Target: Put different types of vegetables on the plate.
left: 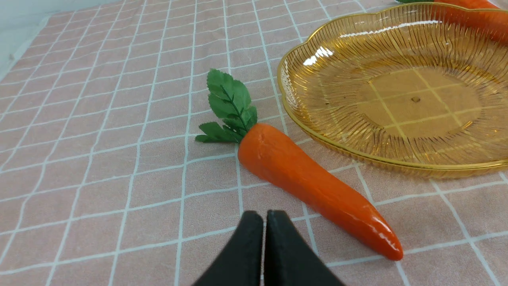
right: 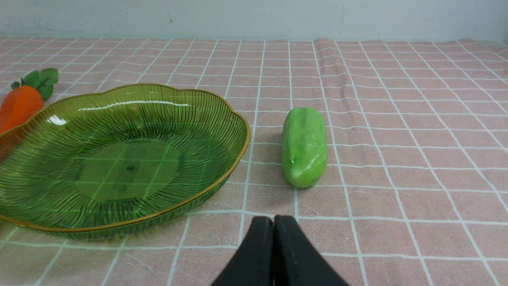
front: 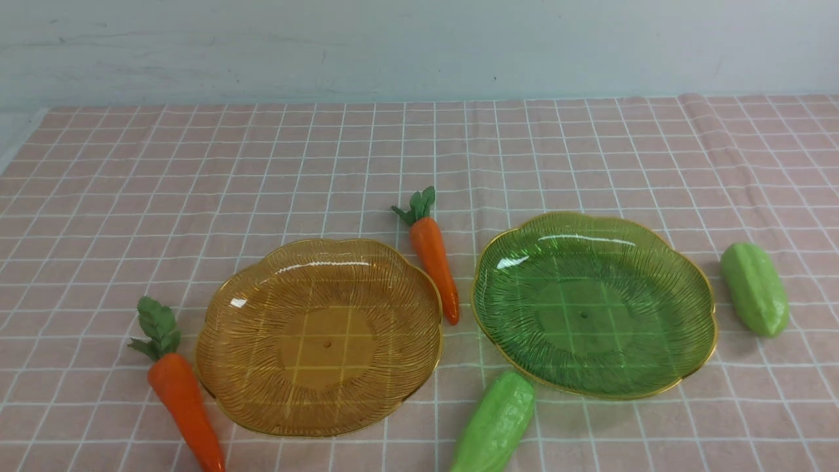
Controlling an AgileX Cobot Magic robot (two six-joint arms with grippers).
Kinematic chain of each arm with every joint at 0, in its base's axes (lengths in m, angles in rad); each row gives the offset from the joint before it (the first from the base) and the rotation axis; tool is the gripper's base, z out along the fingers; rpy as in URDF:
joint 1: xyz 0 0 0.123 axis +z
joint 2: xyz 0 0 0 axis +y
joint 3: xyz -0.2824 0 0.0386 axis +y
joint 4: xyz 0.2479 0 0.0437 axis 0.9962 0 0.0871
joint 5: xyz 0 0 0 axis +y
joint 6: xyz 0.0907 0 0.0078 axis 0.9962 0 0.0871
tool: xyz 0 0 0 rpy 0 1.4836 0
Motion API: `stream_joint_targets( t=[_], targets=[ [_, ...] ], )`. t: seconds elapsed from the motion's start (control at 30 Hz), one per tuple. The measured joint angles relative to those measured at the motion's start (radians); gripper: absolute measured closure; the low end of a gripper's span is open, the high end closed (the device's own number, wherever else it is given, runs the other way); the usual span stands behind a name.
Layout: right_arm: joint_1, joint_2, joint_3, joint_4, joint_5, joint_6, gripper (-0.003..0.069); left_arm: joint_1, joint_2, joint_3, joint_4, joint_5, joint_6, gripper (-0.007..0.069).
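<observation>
An amber plate and a green plate lie side by side on the pink checked cloth, both empty. One carrot lies left of the amber plate, another carrot between the plates. One light-green gourd lies in front of the green plate, another gourd to its right. Neither arm shows in the front view. My left gripper is shut and empty, just short of the left carrot. My right gripper is shut and empty, short of the right gourd.
The cloth runs back to a pale wall. A fold in the cloth runs along the far right. The cloth's left edge shows at the far left.
</observation>
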Motion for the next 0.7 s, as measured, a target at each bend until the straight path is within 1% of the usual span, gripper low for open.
stream_joint_targets(
  t=[0.33, 0.53, 0.7],
  targets=[
    [0.0, 0.0, 0.0, 0.0, 0.0, 0.0, 0.0674, 0.0, 0.0, 0.0, 0.001, 0.0, 0.0, 0.0628],
    [0.0, 0.0, 0.0, 0.0, 0.0, 0.0, 0.0674, 0.0, 0.0, 0.0, 0.06, 0.0, 0.004, 0.0628],
    [0.0, 0.0, 0.0, 0.0, 0.0, 0.0, 0.0674, 0.0, 0.0, 0.0, 0.07, 0.0, 0.004, 0.0628]
  ],
)
